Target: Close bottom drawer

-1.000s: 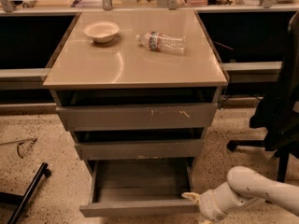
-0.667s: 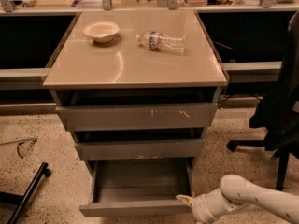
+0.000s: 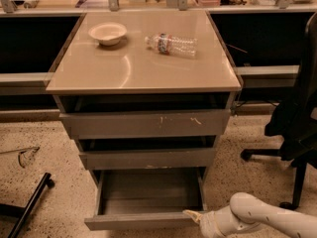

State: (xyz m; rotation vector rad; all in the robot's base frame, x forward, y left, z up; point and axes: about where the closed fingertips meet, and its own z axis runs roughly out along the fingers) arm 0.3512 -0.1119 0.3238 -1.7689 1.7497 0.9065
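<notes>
3 grey drawers stack beneath the tan cabinet top point(image 3: 138, 71). The bottom drawer point(image 3: 141, 222) stands pulled well out toward the camera, with its shallow tray exposed and its plain front panel near the lower edge of the view. The middle drawer point(image 3: 147, 158) and the top drawer point(image 3: 146, 124) stand partly open.

The gripper point(image 3: 194, 215) is at lower right, on the end of the white arm point(image 3: 257, 217). Its tip is at the right end of the bottom drawer's front panel, touching it or just short of it. The gripper is open.

Recommended procedure (a judgement):
1. Shift the contact point left along the panel, toward its middle. A push at 1 end is likely to skew the tray and bind the runners.
2. Press flat against the panel face, below its top edge, so the tip does not slip over into the tray.
3. Push straight back, parallel to the drawer sides, at a steady rate.
4. Stop when the panel sits flush with the cabinet front.

Keep the arm clear of the black chair point(image 3: 297, 128) to the right.
</notes>
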